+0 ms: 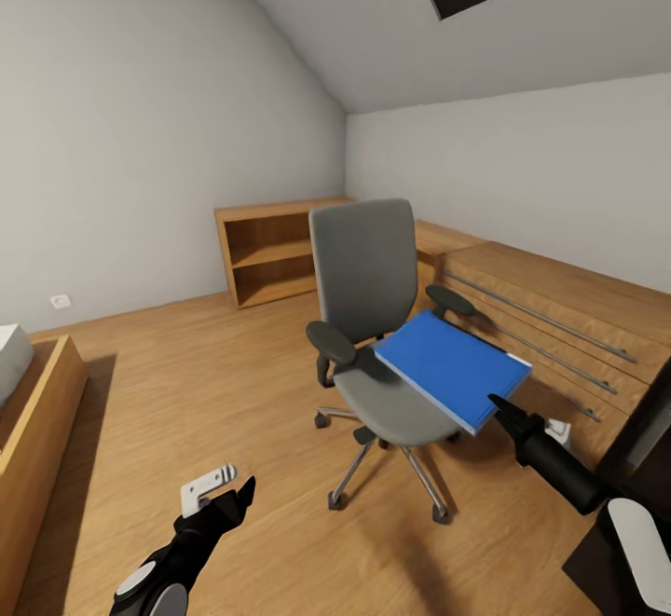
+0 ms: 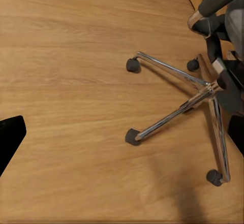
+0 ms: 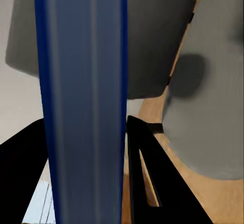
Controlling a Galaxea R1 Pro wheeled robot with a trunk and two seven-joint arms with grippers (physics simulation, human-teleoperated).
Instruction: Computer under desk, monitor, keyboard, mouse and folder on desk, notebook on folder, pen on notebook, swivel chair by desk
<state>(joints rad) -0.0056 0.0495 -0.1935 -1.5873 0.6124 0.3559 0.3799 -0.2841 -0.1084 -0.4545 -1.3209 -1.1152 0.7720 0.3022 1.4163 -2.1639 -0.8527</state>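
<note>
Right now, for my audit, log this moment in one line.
right tool: shut on folder | folder: lifted above swivel chair | left tool: free

Left arm: a black casing is seen, with a pale grey oval patch low on the forearm.
Left gripper (image 1: 226,490): black tapered fingers are shown, with a white bracket beside them pierced by small holes.
Right arm: a black ribbed forearm is joined to a white rounded shell.
Right gripper (image 1: 498,404): slim black pointed fingers (image 3: 145,173) are seen, one slotted lengthwise.
</note>
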